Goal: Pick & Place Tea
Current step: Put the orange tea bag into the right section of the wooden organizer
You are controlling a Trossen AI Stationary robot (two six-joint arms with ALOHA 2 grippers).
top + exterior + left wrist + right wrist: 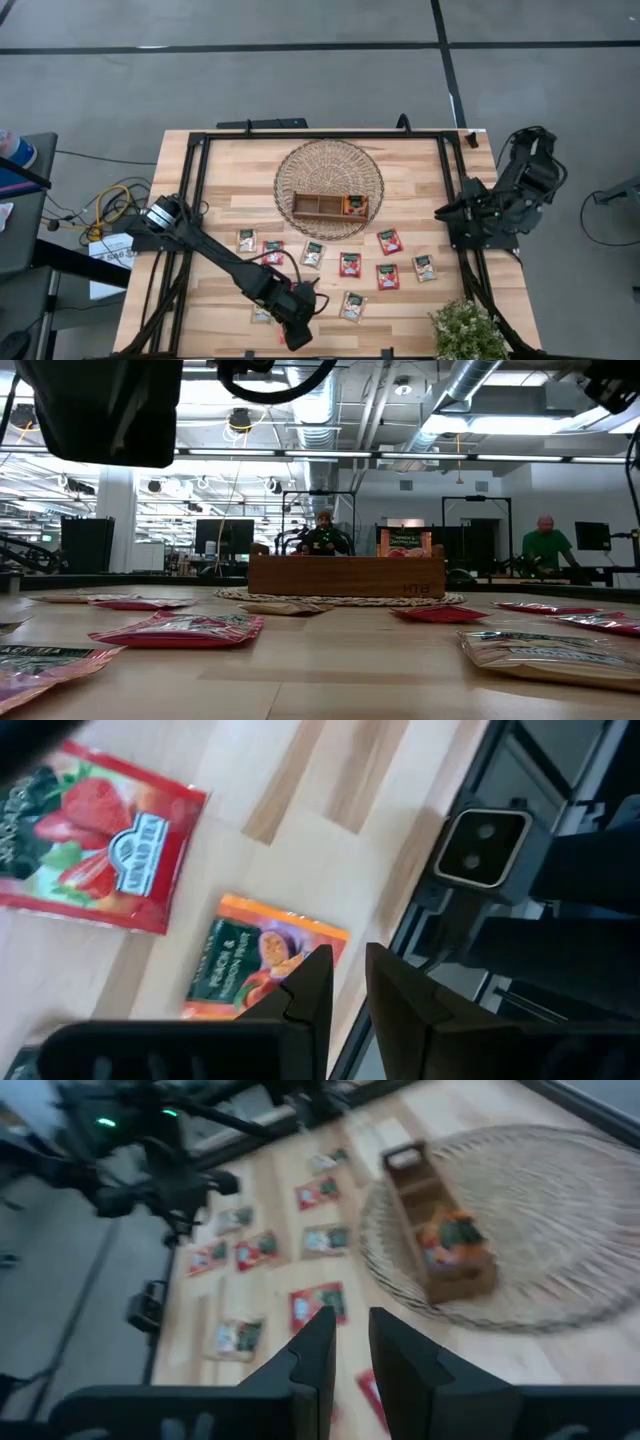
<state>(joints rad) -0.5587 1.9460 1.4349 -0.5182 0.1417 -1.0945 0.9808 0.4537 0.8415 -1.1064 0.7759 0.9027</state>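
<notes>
The pale plank table stands on a grey floor with a busy workshop behind it, and most of the tea lies flat on the boards in front of the wicker basket. A few sachets already stand in one end compartment of the wooden tray. Your left gripper is down at the table's near edge, fingers parted only a sliver and holding nothing. Its wrist view shows the orange sachet flat on the wood just past the fingertips, sitting more under one finger than centred in the gap. The sachet is nearly square, so its axis matters little; I'd judge the offset and the narrow opening are what you must correct. From above it is probably the half-hidden packet beside that gripper, though the arm covers much of it. A red sachet lies farther on. The right gripper is moving, folded, at the far right edge, equally slightly parted and empty, so the left arm is clearly the nearer.
</notes>
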